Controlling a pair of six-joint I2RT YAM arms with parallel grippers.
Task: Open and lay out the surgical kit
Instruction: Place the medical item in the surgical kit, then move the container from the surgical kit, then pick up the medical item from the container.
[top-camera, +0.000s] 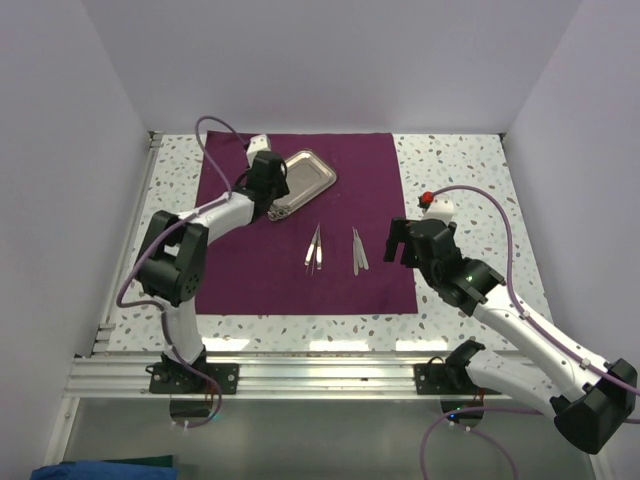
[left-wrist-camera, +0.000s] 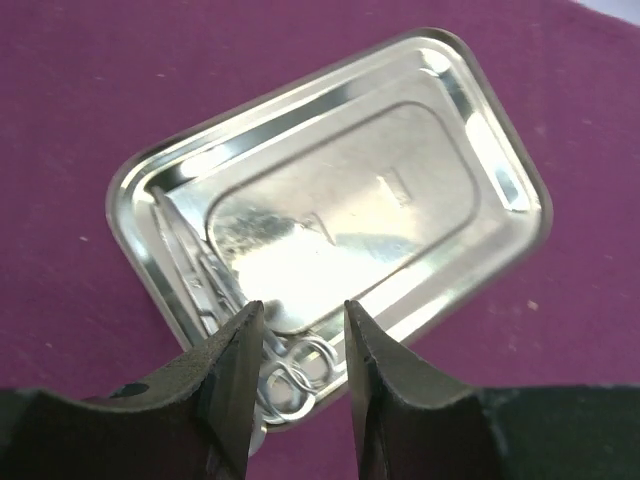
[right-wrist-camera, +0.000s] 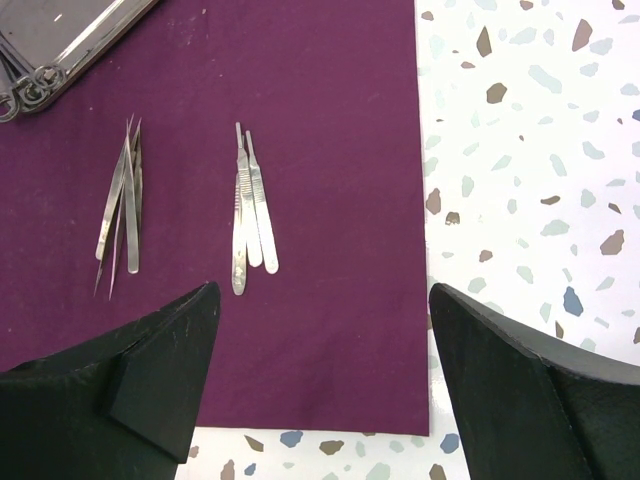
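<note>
Maroon, silver, speckle
Plain maroon cloth wrap (top-camera: 300, 280); shiny silver steel tray (top-camera: 312, 168) and tweezers (top-camera: 314, 250); white table (top-camera: 460, 170) flecked grey, brown.

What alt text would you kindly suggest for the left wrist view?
A shiny steel tray lies on purple cloth, with ring-handled tools along its left edge, their rings over the near rim between the fingers of the open left pincer.

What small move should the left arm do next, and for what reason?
Probably lower the left gripper and close it on the ring handles. Its jaws stand open right above them, and that instrument lies in the tray, while the tweezers are laid out on the cloth.
</note>
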